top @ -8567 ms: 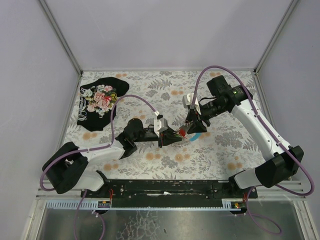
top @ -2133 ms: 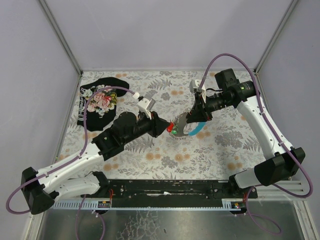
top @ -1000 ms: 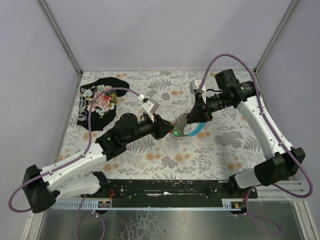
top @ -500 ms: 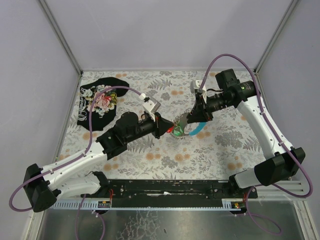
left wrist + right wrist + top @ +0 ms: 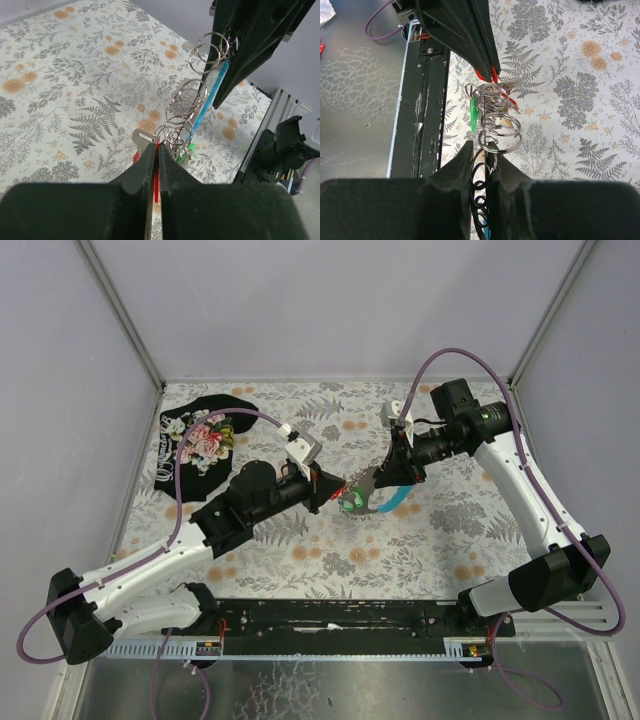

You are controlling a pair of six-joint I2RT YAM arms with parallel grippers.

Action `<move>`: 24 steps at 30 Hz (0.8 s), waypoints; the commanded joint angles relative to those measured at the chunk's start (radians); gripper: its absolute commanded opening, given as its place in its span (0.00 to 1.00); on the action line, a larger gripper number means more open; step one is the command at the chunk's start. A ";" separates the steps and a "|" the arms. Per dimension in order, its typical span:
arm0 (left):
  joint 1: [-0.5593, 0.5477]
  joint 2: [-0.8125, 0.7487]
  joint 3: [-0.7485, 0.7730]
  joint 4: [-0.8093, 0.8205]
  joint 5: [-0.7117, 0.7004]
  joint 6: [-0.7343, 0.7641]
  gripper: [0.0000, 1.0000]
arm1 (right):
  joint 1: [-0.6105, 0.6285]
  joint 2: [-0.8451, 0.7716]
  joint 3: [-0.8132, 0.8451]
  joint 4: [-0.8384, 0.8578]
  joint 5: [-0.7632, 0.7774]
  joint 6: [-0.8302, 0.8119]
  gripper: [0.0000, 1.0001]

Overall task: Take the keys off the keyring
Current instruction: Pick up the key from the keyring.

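Near the middle of the floral-patterned table, slightly to the right, the keyring is stretched between the two arms and appears to be lifted off the surface. The right gripper is seen clamped on an upper loop of the chain of rings, with the light-blue fob hanging beside it. At the lower left end of the chain the keys are bunched. The left gripper is pressed together on the red key, of which only a thin sliver is visible between the fingers. The green key dangles free just beside it.

Several risks can be judged from this.

- The red key is gripped by very little material, so it could be lost from the pinch if the arms are drawn apart.
- Because the key is likely threaded on a tight split ring, a straight pull would probably tighten the chain rather than release anything. The ring could then be dragged out of the right fingers, or the whole bundle dropped onto the table.
- The coils of the rings overlap closely, so the key could be caught on a neighbouring loop.
- Whether the split ring has been opened at all cannot be told from these views.
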State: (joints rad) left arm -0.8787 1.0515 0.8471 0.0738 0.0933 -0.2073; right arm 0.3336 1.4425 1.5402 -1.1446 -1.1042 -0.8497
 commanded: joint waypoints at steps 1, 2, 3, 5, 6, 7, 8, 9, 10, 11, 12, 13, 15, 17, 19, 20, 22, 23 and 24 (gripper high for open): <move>0.006 -0.015 0.057 -0.026 -0.027 0.074 0.00 | 0.004 -0.023 0.006 -0.018 -0.070 -0.017 0.00; 0.005 -0.015 0.063 -0.037 -0.028 0.092 0.00 | 0.003 -0.023 0.004 -0.019 -0.069 -0.019 0.00; 0.006 -0.017 0.065 -0.045 -0.029 0.107 0.00 | 0.004 -0.025 0.002 -0.018 -0.069 -0.020 0.00; 0.006 -0.025 0.067 -0.052 -0.022 0.142 0.00 | 0.003 -0.025 -0.001 -0.020 -0.072 -0.023 0.00; 0.006 -0.027 0.064 -0.050 -0.014 0.155 0.00 | 0.003 -0.025 0.000 -0.020 -0.074 -0.024 0.00; 0.006 -0.029 0.063 -0.045 -0.006 0.169 0.00 | 0.003 -0.024 0.000 -0.022 -0.076 -0.025 0.00; 0.006 -0.031 0.061 -0.041 0.001 0.178 0.00 | 0.004 -0.024 0.001 -0.022 -0.079 -0.027 0.00; 0.005 -0.031 0.062 -0.037 0.008 0.184 0.00 | 0.004 -0.022 0.003 -0.025 -0.081 -0.030 0.00; 0.006 -0.031 0.064 -0.036 0.016 0.192 0.00 | 0.003 -0.020 0.003 -0.028 -0.083 -0.033 0.00; 0.005 -0.029 0.066 -0.037 0.019 0.195 0.00 | 0.003 -0.018 0.006 -0.030 -0.083 -0.035 0.00; 0.006 -0.031 0.066 -0.037 0.020 0.200 0.00 | 0.004 -0.016 0.007 -0.032 -0.083 -0.037 0.00; 0.006 -0.035 0.066 -0.038 0.021 0.204 0.00 | 0.003 -0.016 0.007 -0.032 -0.082 -0.038 0.00; 0.006 -0.052 0.061 -0.036 0.013 0.211 0.00 | 0.002 -0.016 0.006 -0.033 -0.082 -0.038 0.00; 0.006 -0.071 0.048 -0.030 0.006 0.221 0.00 | 0.004 -0.013 0.007 -0.034 -0.082 -0.040 0.00; 0.006 -0.086 0.037 -0.022 0.001 0.228 0.00 | 0.004 -0.007 0.009 -0.039 -0.086 -0.044 0.00; 0.006 -0.090 0.032 -0.018 0.000 0.232 0.00 | 0.003 -0.004 0.015 -0.043 -0.089 -0.048 0.00; 0.006 -0.089 0.026 -0.013 0.003 0.232 0.00 | 0.004 0.003 0.024 -0.053 -0.095 -0.056 0.00; 0.006 -0.086 0.025 -0.012 0.005 0.230 0.00 | 0.003 0.007 0.027 -0.058 -0.097 -0.058 0.00; 0.006 -0.083 0.022 -0.009 0.010 0.228 0.00 | 0.004 0.009 0.030 -0.061 -0.099 -0.059 0.00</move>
State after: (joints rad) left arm -0.8806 0.9791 0.8803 0.0296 0.1143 -0.0105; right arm 0.3347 1.4433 1.5394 -1.1656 -1.1458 -0.8845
